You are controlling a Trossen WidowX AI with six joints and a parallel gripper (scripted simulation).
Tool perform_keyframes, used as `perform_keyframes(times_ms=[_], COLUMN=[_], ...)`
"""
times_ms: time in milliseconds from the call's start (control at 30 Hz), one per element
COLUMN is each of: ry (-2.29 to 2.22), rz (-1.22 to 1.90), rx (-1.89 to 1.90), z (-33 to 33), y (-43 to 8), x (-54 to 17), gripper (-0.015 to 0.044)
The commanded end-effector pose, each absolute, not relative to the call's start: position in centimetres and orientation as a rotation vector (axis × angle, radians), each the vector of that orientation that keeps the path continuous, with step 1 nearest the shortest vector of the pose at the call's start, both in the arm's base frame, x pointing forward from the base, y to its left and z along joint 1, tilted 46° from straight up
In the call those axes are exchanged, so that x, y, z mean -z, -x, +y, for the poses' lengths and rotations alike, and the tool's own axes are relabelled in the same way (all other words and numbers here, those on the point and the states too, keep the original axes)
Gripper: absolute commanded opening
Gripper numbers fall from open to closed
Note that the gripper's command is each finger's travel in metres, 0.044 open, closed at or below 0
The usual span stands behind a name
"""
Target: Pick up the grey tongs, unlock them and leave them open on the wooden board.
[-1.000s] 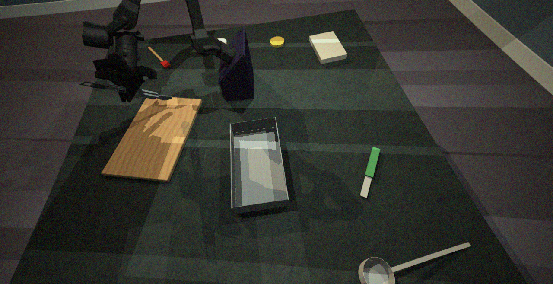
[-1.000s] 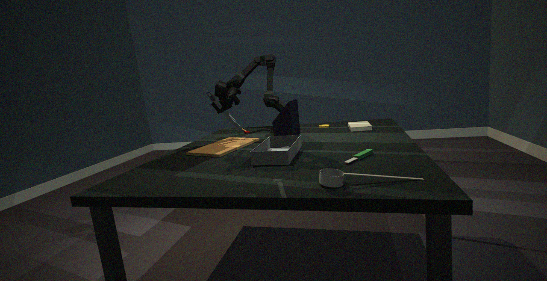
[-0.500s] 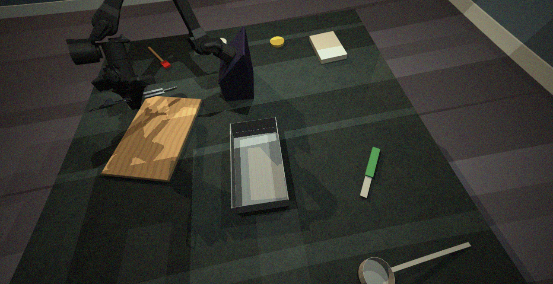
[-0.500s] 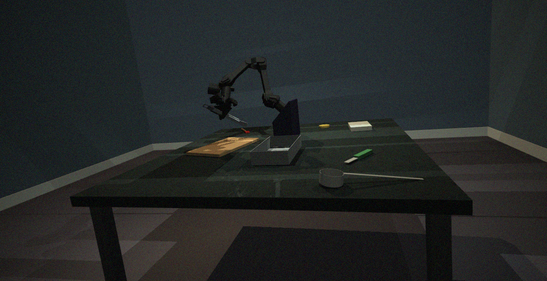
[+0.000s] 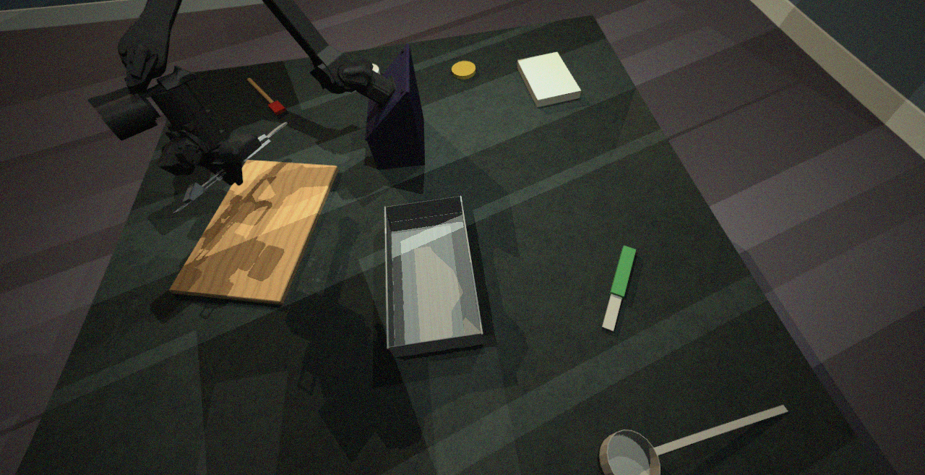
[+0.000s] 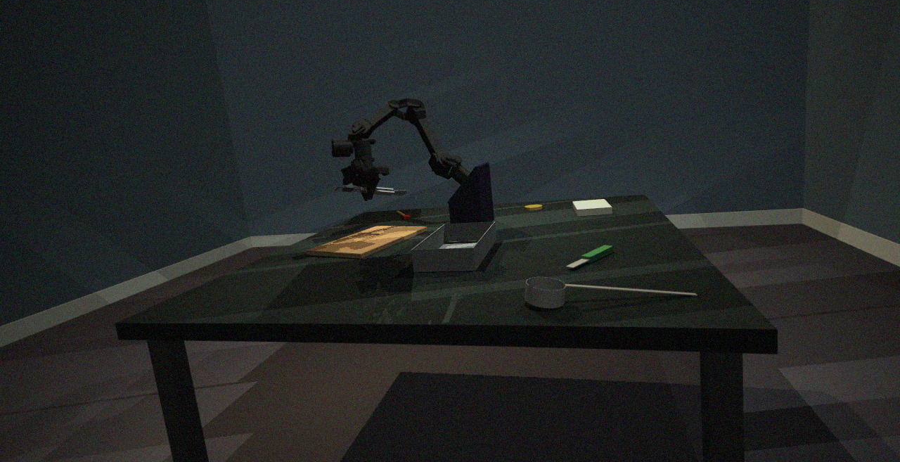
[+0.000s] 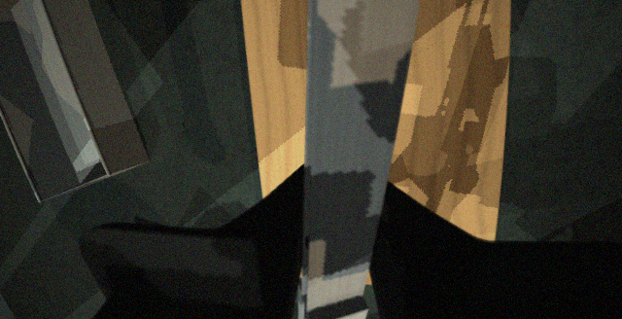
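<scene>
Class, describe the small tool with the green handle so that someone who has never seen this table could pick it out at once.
Start at the grey roasting tin in the middle of the dark table, then look to its right in the top view. There a short flat tool lies alone, apart from the long-handled ladle nearer the table's front edge. It is the only thing with a bright green handle and a pale blade end.

Top cam is looking steeply down over the bench, exterior is sitting far back at bench height, wrist is hovering close; all are catching the wooden board.
</scene>
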State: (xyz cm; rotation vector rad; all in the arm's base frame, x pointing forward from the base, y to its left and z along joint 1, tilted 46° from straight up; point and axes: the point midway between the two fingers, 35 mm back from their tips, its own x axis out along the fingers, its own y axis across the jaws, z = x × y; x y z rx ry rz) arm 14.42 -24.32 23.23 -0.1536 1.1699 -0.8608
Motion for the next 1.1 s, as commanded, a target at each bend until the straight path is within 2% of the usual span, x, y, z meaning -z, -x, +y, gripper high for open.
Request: perform_keyframes(times_ms=[0, 300, 1067], ry=[0.179, 0.285, 0.283], rz=[1.263, 1.439, 1.443], rx=[0.901, 0.984, 0.984], z=[-24.3, -24.4, -25.6], y=[-14.7, -15.2, -15.3], x=[-23.6, -24.7, -23.5], gripper=[-0.015, -0.015, -0.015])
